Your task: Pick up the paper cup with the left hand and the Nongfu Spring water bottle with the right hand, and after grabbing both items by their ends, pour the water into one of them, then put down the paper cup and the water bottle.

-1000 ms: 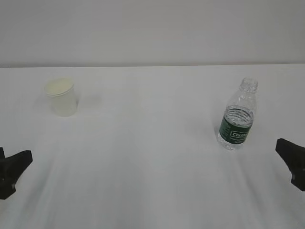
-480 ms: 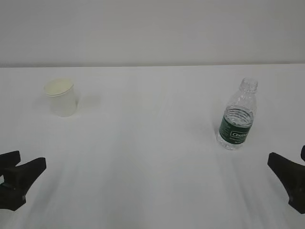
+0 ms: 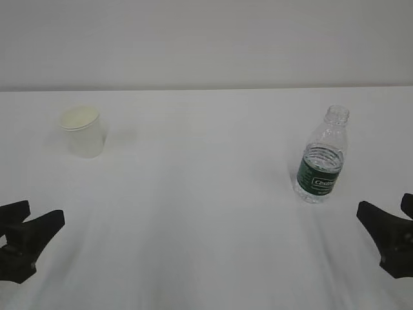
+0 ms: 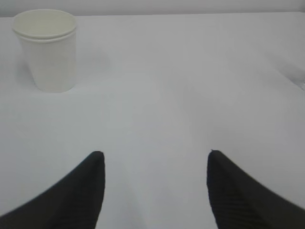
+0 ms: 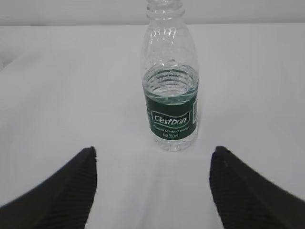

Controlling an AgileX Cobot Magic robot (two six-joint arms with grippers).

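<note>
Both grippers have crept farther in, jaws wide apart and empty; the left hand (image 3: 26, 240) sits right of the paper cup (image 3: 82, 132), so a straight advance risks clipping it over; the right hand (image 3: 387, 239) could topple the capless, part-full water bottle (image 3: 321, 158).

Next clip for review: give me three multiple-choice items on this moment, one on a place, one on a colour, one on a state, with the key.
1. Where does the paper cup stand in the exterior view?
A. far left of the table
B. beside the bottle
C. in the left claw

2. What colour is the label on the water bottle?
A. red
B. dark green
C. yellow

3. How is the right claw?
A. shut on the bottle
B. shut, empty
C. open, short of the bottle

Key: 1 A, the cup stands alone far from the bottle; 2 B, green band with white lettering; 3 C, its jaws stand apart with bare table between them.
</note>
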